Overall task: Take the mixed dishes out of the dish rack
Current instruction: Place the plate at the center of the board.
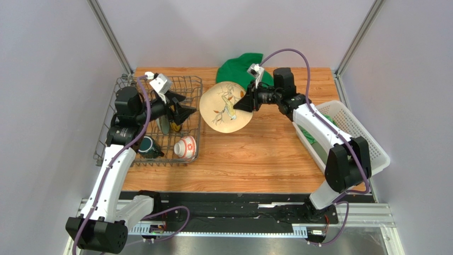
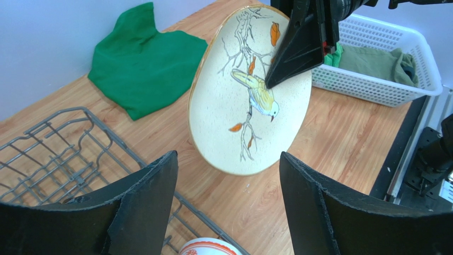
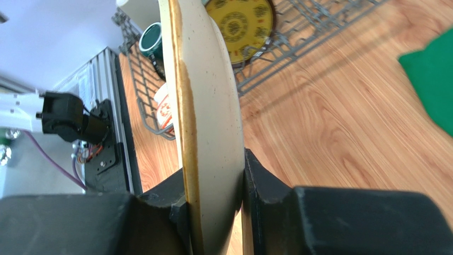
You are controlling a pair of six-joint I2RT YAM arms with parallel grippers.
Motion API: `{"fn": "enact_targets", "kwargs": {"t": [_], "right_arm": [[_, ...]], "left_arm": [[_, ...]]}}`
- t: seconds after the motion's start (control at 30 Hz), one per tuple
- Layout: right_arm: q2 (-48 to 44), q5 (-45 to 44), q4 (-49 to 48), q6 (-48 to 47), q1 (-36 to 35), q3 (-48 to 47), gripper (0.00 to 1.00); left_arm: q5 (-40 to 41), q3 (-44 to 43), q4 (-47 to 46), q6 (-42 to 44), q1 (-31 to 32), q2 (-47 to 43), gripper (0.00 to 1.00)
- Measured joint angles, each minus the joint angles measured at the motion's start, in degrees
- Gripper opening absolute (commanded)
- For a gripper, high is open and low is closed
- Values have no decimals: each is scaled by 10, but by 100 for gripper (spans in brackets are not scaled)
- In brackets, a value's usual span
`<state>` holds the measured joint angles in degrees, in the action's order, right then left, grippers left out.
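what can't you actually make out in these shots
red-and-white bowl: left wrist view, cut off by the bottom edge; right wrist view, mostly behind the cream floral plate.
middle of the dish rack: top view, covered by the left arm, so what stands there is unclear.
small yellow-and-dark patterned plate: right wrist view, top cut off by the frame edge.

Right gripper [image 3: 212,208] clamped on the cream plate [image 3: 204,106], seen edge-on and upright, golden-brown rim facing us, a black finger [image 3: 263,183] pressed to each face. Behind it, the grey wire dish rack [image 3: 313,16] on the wooden table [image 3: 329,122] holds a yellow-and-dark patterned plate [image 3: 242,24], a teal mug [image 3: 151,40] and a red-and-white bowl [image 3: 165,109]. Green cloth [image 3: 433,79] at far right.
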<state>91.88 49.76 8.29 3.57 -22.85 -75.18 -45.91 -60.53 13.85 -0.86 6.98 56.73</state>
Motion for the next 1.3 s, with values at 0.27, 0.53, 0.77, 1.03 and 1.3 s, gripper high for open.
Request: {"fn": "enact_targets", "kwargs": {"t": [0.27, 0.53, 0.77, 1.03, 1.3], "right_arm": [[75, 2, 2, 53, 80, -14, 0], [172, -1, 18, 73, 108, -14, 0], [226, 9, 22, 87, 108, -23, 0], [296, 21, 17, 96, 111, -56, 0], [319, 36, 17, 101, 113, -66, 2]], "left_arm": [[31, 0, 3, 12, 0, -19, 78], [51, 0, 10, 12, 0, -17, 78], [64, 0, 17, 21, 0, -16, 78], [76, 0, 17, 29, 0, -17, 78], [85, 0, 17, 35, 0, -17, 78]]}}
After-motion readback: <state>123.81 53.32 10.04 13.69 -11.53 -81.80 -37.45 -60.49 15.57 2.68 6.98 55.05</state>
